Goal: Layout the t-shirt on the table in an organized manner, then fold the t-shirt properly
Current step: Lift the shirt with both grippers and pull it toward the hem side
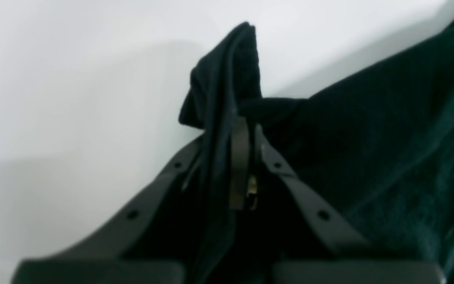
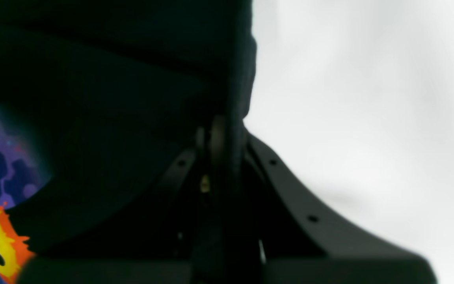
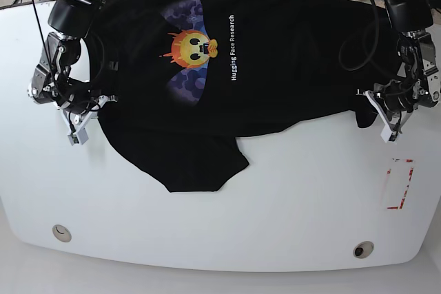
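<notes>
- I see the black t-shirt [image 3: 275, 67] spread wide across the far half of the counter [image 3: 275, 211], print side up.
- Its sun-face print [image 3: 191, 47] sits on purple patches left of centre, with a line of white lettering [image 3: 232, 47] running just to the print's right.
- One sleeve [image 3: 200, 163] lies flat, reaching toward the near edge below the print; the rest of the near hem runs roughly straight across to the right.
- My left tool [image 1: 246, 118] is at the right end of the shirt in the base view, clenched on a bunched fold of the black fabric that sticks up past its tips in the wrist view.
- My right tool [image 2: 221, 126] is at the left end, clenched on the shirt's edge; its wrist camera shows dark cloth filling the left of the frame, with a corner of the print low down.
- Both tools are raised above the white counter, well apart from each other with the shirt stretched between them.
- A red tape mark [image 3: 400, 184] lies on the counter near the right, apart from the shirt.
- Two small round holes [image 3: 363, 249] sit near the counter's near edge, one left and one right.
</notes>
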`<state>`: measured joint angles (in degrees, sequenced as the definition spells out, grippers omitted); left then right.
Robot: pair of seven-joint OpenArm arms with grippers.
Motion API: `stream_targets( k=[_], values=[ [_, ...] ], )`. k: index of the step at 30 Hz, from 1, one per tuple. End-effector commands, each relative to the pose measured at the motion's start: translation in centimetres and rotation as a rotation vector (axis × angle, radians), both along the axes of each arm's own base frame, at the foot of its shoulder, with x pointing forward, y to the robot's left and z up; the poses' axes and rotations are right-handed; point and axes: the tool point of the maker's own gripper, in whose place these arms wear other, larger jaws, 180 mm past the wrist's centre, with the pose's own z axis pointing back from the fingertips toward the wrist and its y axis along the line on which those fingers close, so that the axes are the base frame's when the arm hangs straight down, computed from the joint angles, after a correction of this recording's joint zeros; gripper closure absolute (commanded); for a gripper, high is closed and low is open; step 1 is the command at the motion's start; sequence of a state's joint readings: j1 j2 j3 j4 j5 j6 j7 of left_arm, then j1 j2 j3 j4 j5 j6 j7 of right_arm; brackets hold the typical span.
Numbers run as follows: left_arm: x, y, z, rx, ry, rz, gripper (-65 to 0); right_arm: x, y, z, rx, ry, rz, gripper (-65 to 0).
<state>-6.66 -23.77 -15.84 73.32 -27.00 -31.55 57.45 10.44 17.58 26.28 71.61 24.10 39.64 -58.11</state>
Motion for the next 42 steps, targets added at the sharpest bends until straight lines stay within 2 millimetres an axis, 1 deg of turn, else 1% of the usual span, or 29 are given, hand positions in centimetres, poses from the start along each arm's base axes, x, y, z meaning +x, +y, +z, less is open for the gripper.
stream_targets(
  k=[1,4,8,9,10,11,13,15,16,21,24,27,28,29,31,33,36,37,38,40,41,42],
  values=[
    [2.1,2.2,3.9,0.051,-0.112,0.014,0.0,2.3,-0.8,3.8,-0.036,-0.123,0.009,0.0],
    [2.7,2.3,5.9,0.073,-0.167,0.009,0.0,2.9,-0.8,5.7,-0.070,-0.173,0.024,0.0],
    [3.1,2.4,8.2,0.113,-0.211,-0.006,0.0,3.9,-0.9,7.8,-0.107,-0.217,0.039,0.0],
    [3.6,2.2,9.3,0.125,-0.235,-0.017,0.0,4.3,-0.9,8.6,-0.116,-0.232,0.042,0.0],
    [3.8,2.1,9.8,0.132,-0.246,-0.025,0.0,4.4,-0.9,8.9,-0.119,-0.237,0.043,0.0],
    [4.2,1.8,10.9,0.147,-0.275,-0.038,0.0,4.8,-0.9,9.5,-0.126,-0.250,0.045,0.0],
    [4.7,1.4,12.5,0.169,-0.315,-0.062,0.0,5.5,-1.0,10.6,-0.134,-0.276,0.046,0.0],
    [5.1,1.0,13.9,0.189,-0.355,-0.083,0.0,6.1,-1.5,11.7,-0.152,-0.292,0.044,0.0],
    [5.6,0.9,15.4,0.208,-0.393,-0.094,0.0,6.5,-1.9,12.4,-0.163,-0.301,0.042,0.0],
    [7.7,0.7,21.2,0.255,-0.540,-0.104,0.0,8.4,-2.8,15.8,-0.191,-0.366,0.034,0.0],
    [9.0,0.5,24.7,0.266,-0.630,-0.100,0.0,9.6,-3.9,18.5,-0.219,-0.409,0.024,0.0],
    [10.0,0.5,27.8,0.276,-0.690,-0.087,0.0,10.7,-4.8,20.5,-0.228,-0.430,0.009,0.0],
    [10.2,0.6,28.6,0.279,-0.702,-0.082,0.0,11.0,-4.9,20.9,-0.226,-0.436,0.007,0.0],
    [10.7,0.8,30.6,0.287,-0.733,-0.071,0.0,11.7,-5.5,22.4,-0.227,-0.457,-0.004,0.0],
    [11.1,0.8,32.8,0.291,-0.769,-0.059,0.0,12.4,-6.2,23.8,-0.226,-0.475,-0.018,0.0],
    [11.7,0.3,34.8,0.276,-0.809,-0.051,0.0,13.2,-6.7,25.3,-0.225,-0.493,-0.023,0.0],
    [12.2,-0.2,38.3,0.264,-0.882,-0.041,0.0,14.8,-7.0,28.3,-0.245,-0.520,-0.007,0.0],
    [12.3,-0.4,39.7,0.263,-0.910,-0.037,0.0,15.3,-7.2,29.7,-0.256,-0.535,-0.003,0.0],
    [12.2,-0.3,40.6,0.264,-0.928,-0.033,0.0,15.7,-7.1,30.5,-0.259,-0.545,0.003,0.0],
    [12.2,-0.6,43.4,0.271,-0.984,-0.033,0.0,16.3,-7.4,33.4,-0.273,-0.588,0.002,0.0],
    [12.2,-0.8,44.3,0.275,-1.000,-0.036,0.0,16.5,-7.5,34.5,-0.278,-0.605,0.000,0.0],
    [12.3,-1.0,45.6,0.280,-1.020,-0.041,0.0,16.7,-7.5,36.1,-0.284,-0.634,-0.002,0.0]
  ],
)
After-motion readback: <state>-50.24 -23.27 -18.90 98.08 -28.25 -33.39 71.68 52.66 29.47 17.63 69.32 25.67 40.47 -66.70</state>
